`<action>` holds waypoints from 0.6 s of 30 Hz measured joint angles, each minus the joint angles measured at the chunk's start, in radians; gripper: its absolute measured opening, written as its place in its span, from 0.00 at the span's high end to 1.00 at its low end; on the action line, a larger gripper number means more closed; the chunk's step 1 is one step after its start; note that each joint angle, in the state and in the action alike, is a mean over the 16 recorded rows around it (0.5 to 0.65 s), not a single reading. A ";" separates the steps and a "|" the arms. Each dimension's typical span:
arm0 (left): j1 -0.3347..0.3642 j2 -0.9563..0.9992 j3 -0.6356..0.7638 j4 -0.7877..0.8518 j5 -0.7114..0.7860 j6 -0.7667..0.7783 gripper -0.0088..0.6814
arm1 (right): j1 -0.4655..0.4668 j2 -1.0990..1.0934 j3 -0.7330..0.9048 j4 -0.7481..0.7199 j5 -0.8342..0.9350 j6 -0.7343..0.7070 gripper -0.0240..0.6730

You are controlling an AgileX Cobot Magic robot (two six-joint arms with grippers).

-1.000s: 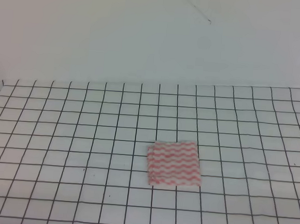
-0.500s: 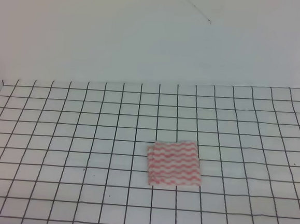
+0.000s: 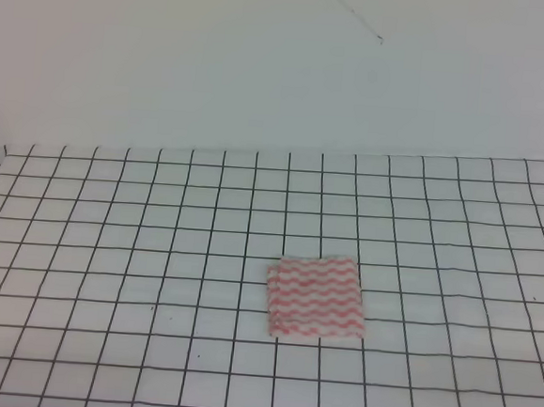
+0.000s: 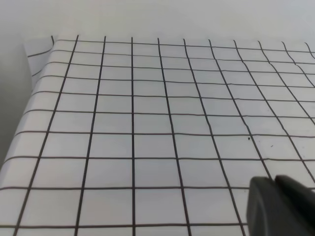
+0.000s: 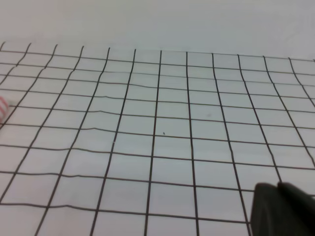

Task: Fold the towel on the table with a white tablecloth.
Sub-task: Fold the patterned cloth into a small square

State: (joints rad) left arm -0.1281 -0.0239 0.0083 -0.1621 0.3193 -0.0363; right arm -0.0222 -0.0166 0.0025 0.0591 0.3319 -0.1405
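Well, towel (image 3: 316, 298) lies folded on white tablecloth (image 3: 106, 275).

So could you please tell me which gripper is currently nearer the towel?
Probably the right. Its wrist view catches the towel at the left edge; the left wrist view shows only the white tablecloth. Neither gripper appears in the high view.

A plain pale wall (image 3: 264, 61) (one thin dark line) rises behind.

We see a plain pale grey-white wall (image 3: 264, 61) filling the upper half behind. A thin dark hairline crack (image 3: 358, 14) runs diagonally near its top. Lighting looks even, soft, without hard shadows.
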 joint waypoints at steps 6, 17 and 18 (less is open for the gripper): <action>0.000 0.000 -0.002 0.000 -0.002 0.000 0.99 | 0.000 0.000 0.000 0.000 0.000 0.000 0.97; 0.000 -0.002 0.002 0.001 -0.004 0.000 0.99 | 0.000 0.000 0.000 0.000 0.000 0.000 0.97; 0.000 -0.002 0.002 0.001 -0.004 0.000 0.99 | 0.000 0.000 0.000 0.000 0.000 0.000 0.97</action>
State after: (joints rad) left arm -0.1282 -0.0254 0.0102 -0.1615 0.3151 -0.0362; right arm -0.0222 -0.0161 0.0025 0.0591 0.3319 -0.1405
